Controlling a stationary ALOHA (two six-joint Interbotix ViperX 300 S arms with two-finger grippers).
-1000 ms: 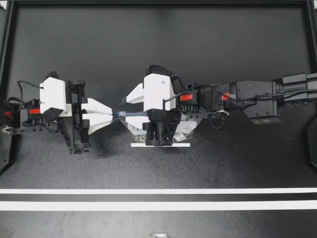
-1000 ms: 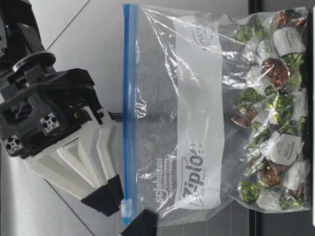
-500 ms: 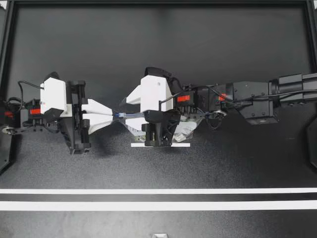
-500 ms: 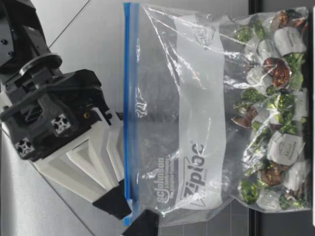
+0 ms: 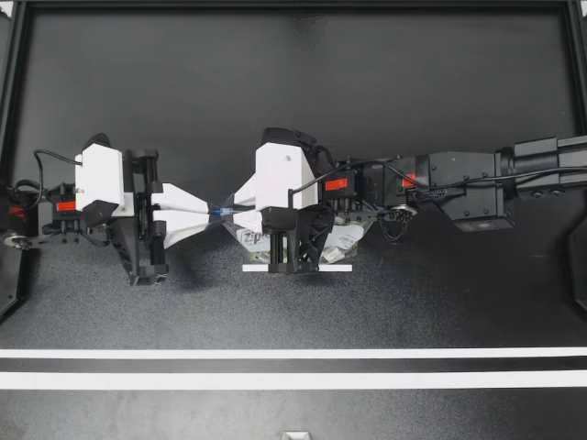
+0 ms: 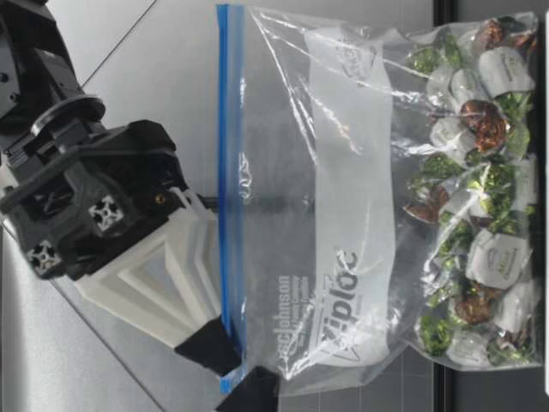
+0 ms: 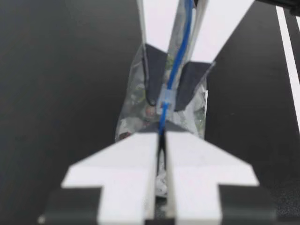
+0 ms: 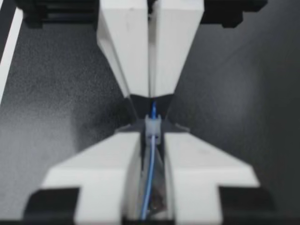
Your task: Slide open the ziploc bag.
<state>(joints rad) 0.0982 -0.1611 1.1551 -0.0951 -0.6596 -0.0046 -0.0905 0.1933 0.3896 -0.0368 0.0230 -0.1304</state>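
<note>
Clamping left pincer (image 5: pixel 209 212) shut on its-side end of zip track (image 6: pixel 225 172), pinching right pincer (image 5: pixel 233 213) narrow on slider (image 7: pixel 167 99) just beside it, holding bag (image 6: pixel 343 172) upright at mid worktop (image 5: pixel 275 92) w/ track lying along line btwn arms, so prob needing slider pull toward right arm's side.

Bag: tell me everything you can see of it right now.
The bag is clear plastic, crinkled and printed. It stands upright with its blue zip strip on top and wrapped candies filling the bottom. My left gripper is shut on the strip's end. My right gripper is shut on the pale slider, close beside it. Whether the mouth is parted I cannot tell.
</note>
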